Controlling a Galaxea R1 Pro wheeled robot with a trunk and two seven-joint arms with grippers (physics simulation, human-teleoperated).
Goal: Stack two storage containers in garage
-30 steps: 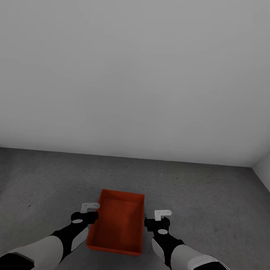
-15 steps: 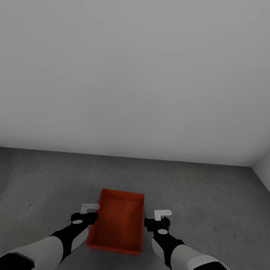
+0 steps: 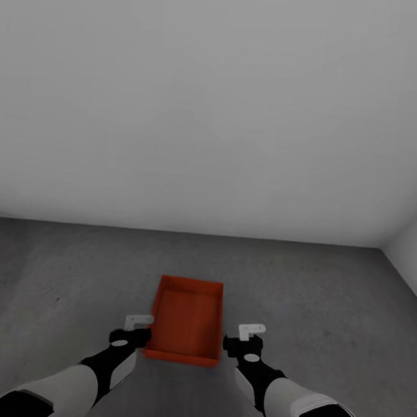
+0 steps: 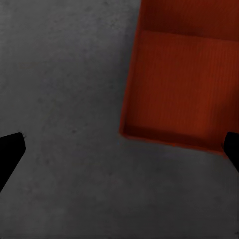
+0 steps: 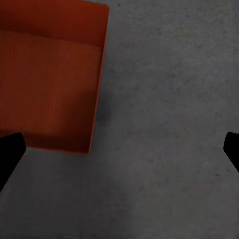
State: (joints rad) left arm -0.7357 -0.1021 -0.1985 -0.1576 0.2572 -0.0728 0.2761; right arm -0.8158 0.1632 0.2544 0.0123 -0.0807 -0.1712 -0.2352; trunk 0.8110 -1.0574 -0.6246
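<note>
Orange-red storage container (image 3: 184,322) on concrete garage floor (image 3: 327,300), at 12 o'clock, between both arms. Left gripper (image 3: 135,327) at 11, right gripper (image 3: 245,340) at 1; both spread wide, empty.

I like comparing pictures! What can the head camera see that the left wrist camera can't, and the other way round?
Head view: the pale grey wall, both arms, and the left gripper and right gripper, open and empty. Left wrist view: a close look at the container's ridged bottom and near corner, with dark fingertips at the edges. Both: the orange-red container sitting on the grey concrete floor.
</note>
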